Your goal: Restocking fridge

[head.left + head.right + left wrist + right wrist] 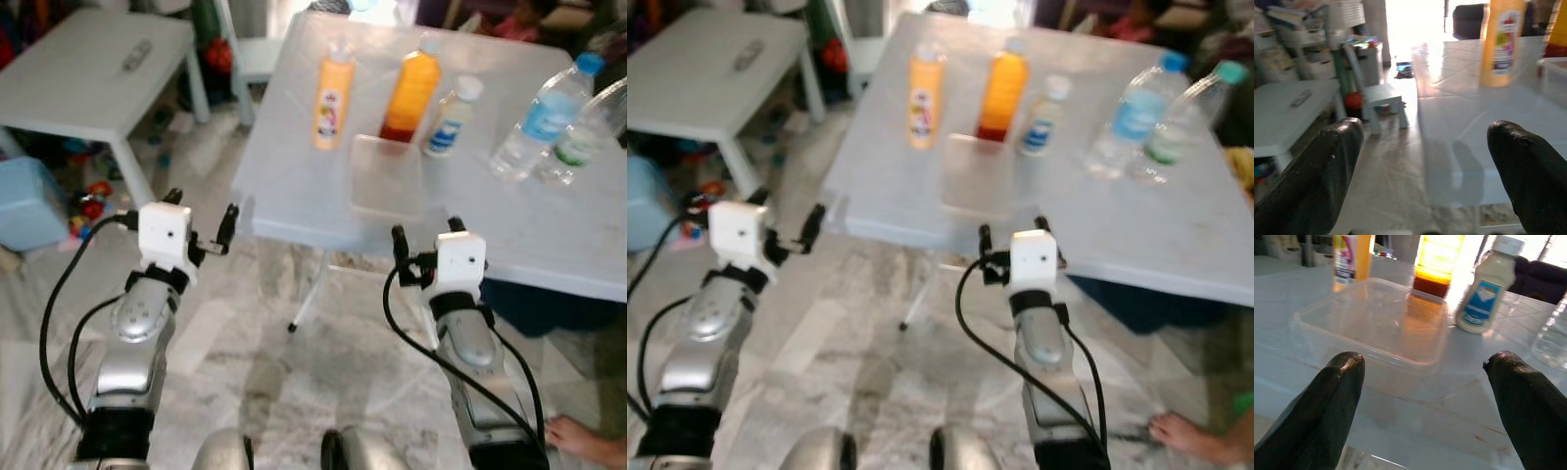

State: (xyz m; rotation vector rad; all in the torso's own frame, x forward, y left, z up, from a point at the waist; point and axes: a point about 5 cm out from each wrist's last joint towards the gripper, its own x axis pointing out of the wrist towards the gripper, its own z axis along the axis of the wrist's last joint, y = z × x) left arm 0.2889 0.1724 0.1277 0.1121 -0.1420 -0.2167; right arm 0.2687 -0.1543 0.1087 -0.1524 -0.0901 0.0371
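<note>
We see the left gripper (pixel 201 218) and right gripper (pixel 427 238), both spread wide and empty, poised just before the near edge of the white table (pixel 294 186), where a clear container (pixel 386 176) lies before two orange bottles (pixel 334 101).

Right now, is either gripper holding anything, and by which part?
Nothing is held. The left gripper and right gripper are both open and empty, short of the table's near edge.

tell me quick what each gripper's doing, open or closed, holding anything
Left gripper: open, holding nothing, near the table's corner.
Right gripper: open, holding nothing, facing the clear container.
</note>
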